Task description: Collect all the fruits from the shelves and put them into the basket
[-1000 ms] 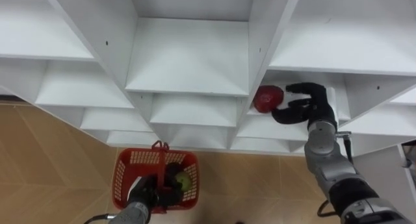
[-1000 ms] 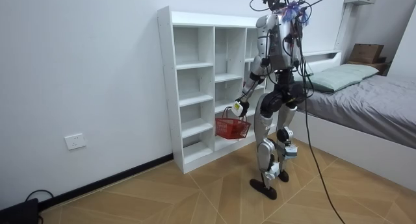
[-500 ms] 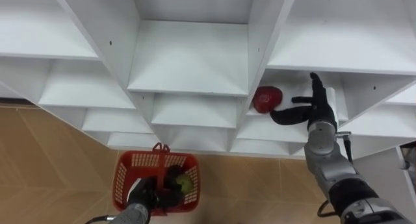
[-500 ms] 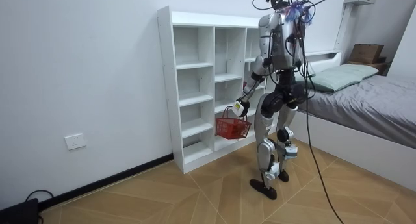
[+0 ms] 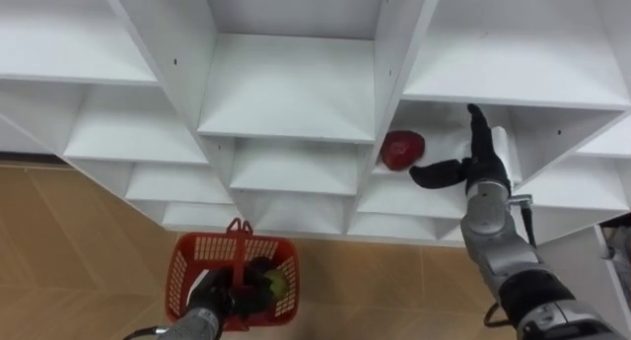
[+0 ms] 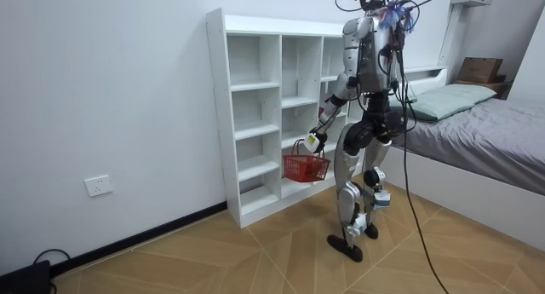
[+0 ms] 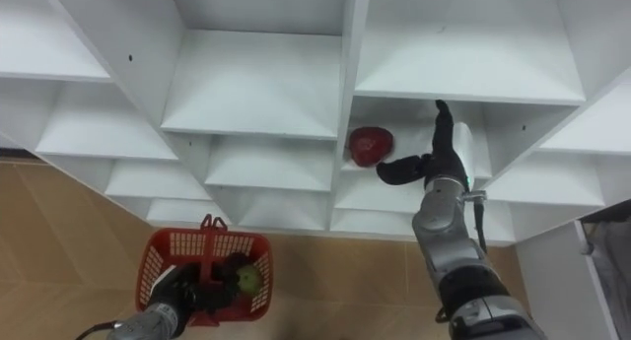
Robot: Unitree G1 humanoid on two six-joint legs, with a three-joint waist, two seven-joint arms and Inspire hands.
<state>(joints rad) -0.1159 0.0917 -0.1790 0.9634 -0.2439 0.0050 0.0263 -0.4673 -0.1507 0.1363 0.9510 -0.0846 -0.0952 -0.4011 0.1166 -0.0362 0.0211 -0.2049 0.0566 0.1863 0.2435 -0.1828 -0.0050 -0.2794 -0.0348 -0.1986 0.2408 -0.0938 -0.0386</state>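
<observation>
Closet point(image 5: 286, 84): white, with open square compartments in rows and columns; thin upright walls stand between the columns.
Red fruit point(image 5: 401, 149): it lies on a shelf in the second column from the right, at the left side of its compartment, close to the upright wall there.
Look of the red fruit: round, dark red and a little shiny; I cannot tell which kind of fruit it is.
Room around the red fruit: the shelf to its right is bare, and the compartment is open at the front.
Right hand point(image 5: 480, 168): it is inside the same compartment, just to the right of the red fruit.
Fingers point(image 5: 476, 128) of the right hand: straight and pointing to the back of the shelf, with the thumb stretched sideways toward the red fruit. They hold nothing. I cannot tell if the thumb tip touches the fruit.
Basket point(image 5: 212, 249): red plastic with a lattice wall; it hangs low over the floor point(image 5: 79, 241), in front of the bottom shelves.
Left hand point(image 5: 212, 303): its fingers are curled around the handle of the basket.
Green fruit point(image 5: 279, 280): it lies inside the basket, on the right side, next to something dark that I cannot make out.
Robot's place: it stands upright, close in front of the closet, with the bed point(image 6: 477, 123) behind it on the room view's right.
Open room: on the room view's left there is wide wooden floor along the wall.
</observation>
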